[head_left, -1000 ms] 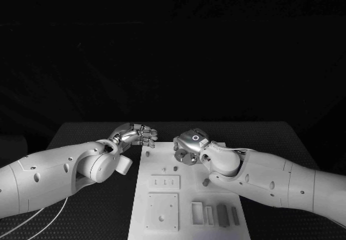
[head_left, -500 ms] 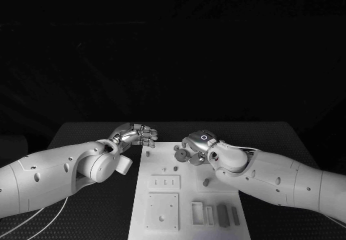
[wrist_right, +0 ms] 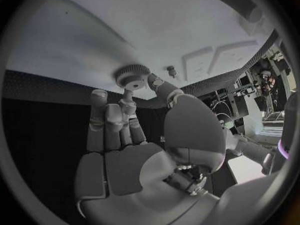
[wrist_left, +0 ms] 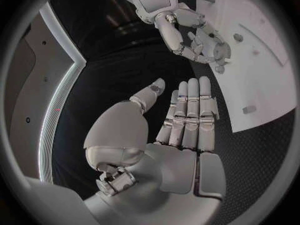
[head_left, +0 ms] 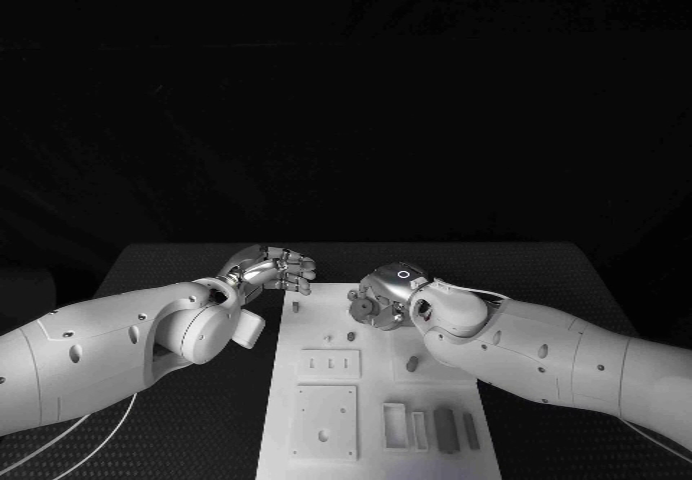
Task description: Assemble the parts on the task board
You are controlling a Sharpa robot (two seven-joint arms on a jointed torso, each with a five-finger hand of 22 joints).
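Reaching around a small grey toothed gear [wrist_right: 132, 75] at its fingertips, the right hand [head_left: 387, 295] is hovering over the white task board [head_left: 325, 350]; the thin grip risks dropping it. The left hand [wrist_left: 181, 120] is idling empty, fingers straight.

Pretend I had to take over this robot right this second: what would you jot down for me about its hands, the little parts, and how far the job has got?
Left hand: holds nothing, fingers straight, over the black table beside the task board.
Right hand: holds nothing yet, fingers around a small gear on the board's far end.
Loose parts: two dark bars lie in the board's near right corner.
Done: gear reached, not yet picked up.
Left: pick up and seat the gear, then place the bars. I cannot tell which spot the gear belongs in.
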